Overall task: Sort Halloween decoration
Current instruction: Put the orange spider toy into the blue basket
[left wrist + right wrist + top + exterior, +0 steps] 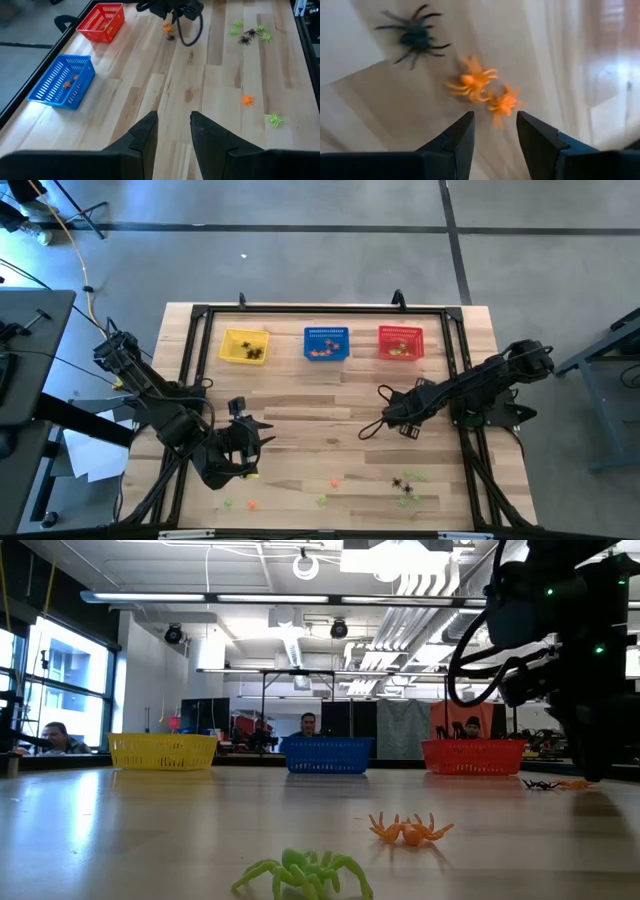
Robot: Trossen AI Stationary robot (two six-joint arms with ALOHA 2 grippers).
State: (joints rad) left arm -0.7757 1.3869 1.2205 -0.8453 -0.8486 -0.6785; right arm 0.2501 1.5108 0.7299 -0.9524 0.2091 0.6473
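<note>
Worktop (320,395): pale wood planks, smooth, light sheen. Baskets, yellow (244,346), blue (326,343), red (400,342): plastic mesh. Orange spiders (472,82): glossy, probably plastic. Left gripper (173,131): matt black fingers.

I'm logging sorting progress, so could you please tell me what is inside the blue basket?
The blue basket holds at least one orange spider on its floor, seen from the left wrist. Its mesh walls hide the corners, so more may be there.

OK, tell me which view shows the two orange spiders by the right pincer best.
The right wrist view: the two orange spiders lie large just beyond the open right pincer, beside a black spider. The left wrist view shows an orange speck, the low view a distant sliver; the high view hides them.
</note>
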